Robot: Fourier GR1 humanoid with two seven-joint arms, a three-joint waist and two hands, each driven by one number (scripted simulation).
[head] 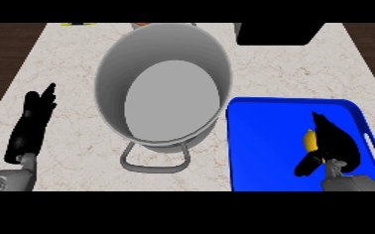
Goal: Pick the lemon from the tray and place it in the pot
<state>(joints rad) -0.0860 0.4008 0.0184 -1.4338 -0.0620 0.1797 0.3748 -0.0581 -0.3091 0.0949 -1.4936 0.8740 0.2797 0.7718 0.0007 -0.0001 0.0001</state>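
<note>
A large grey pot (164, 87) stands on the pale marbled counter (66, 64), left of centre, its mouth facing up and its inside bare; a loop handle (154, 161) sticks out from its near side toward the lower edge of the view. Just beside the pot on the right lies a blue tray (271, 144), its left rim close to the pot's wall but not clearly touching it. The right hand (333, 146) is over the tray's right half, its black fingers still open over the lemon (310, 140), of which only a small yellow patch shows at the hand's left edge; the thumb (309, 164) juts toward the lower left. Whether the lemon rests on the tray or is lifted off it cannot be told from this view. The left hand (33, 124) shows at the left edge over the counter, well apart from the pot, fingers straight and pointing up the view, holding nothing. At the counter's far edge a black block (278, 33) sits to the right of the pot, and small bits of yellow (77, 24) and orange (141, 25) peek out behind the pot's far rim, too hidden to identify.
</note>
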